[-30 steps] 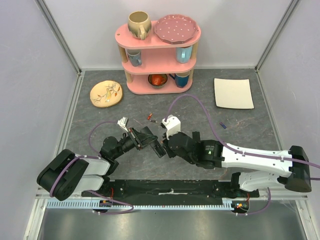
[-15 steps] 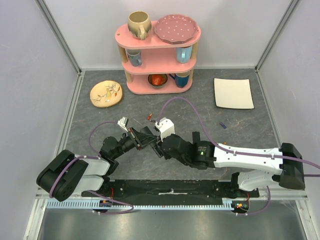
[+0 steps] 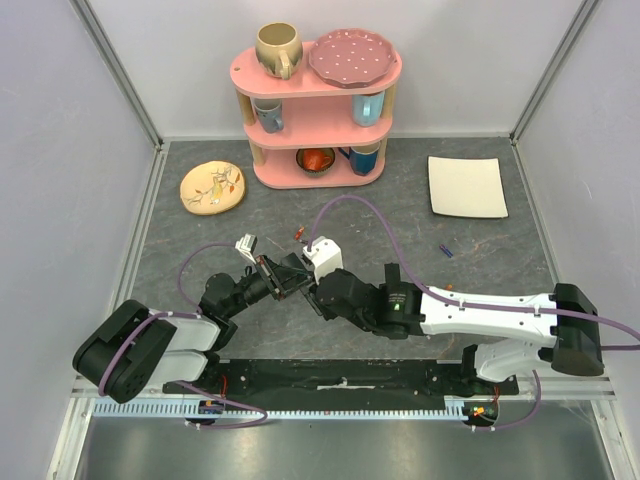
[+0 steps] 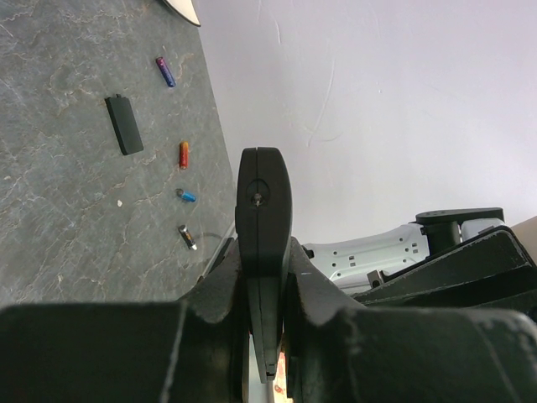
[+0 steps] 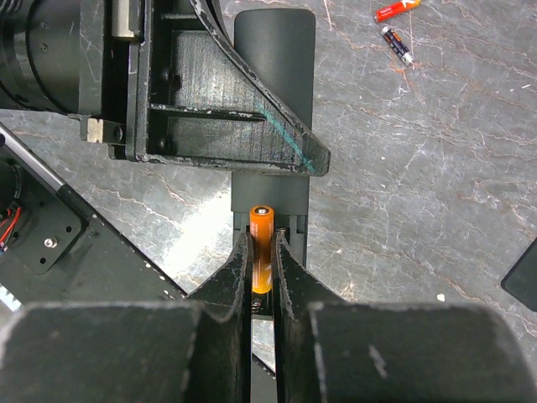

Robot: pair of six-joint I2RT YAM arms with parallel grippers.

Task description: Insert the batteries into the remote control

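Nearest me, the two arms meet mid-table. The left gripper (image 4: 264, 281) is clamped on the remote control (image 4: 262, 201), I'd judge to steady it with its slot end toward the other arm. Reaching in from the right, the right gripper (image 5: 262, 252) pinches an orange battery (image 5: 262, 227) lengthwise, lined up with the remote's recess and right at it. Whether it touches the contacts I can't tell. That alignment looks meant to let it slide straight in. Just beyond lie a red battery (image 5: 396, 10) and a grey one (image 5: 398, 44). Further right are a blue-purple battery (image 4: 165, 71) and, near it, a flat black panel (image 4: 124, 124), likely the slot cover. A pink shelf (image 3: 316, 80) stands at the far wall.
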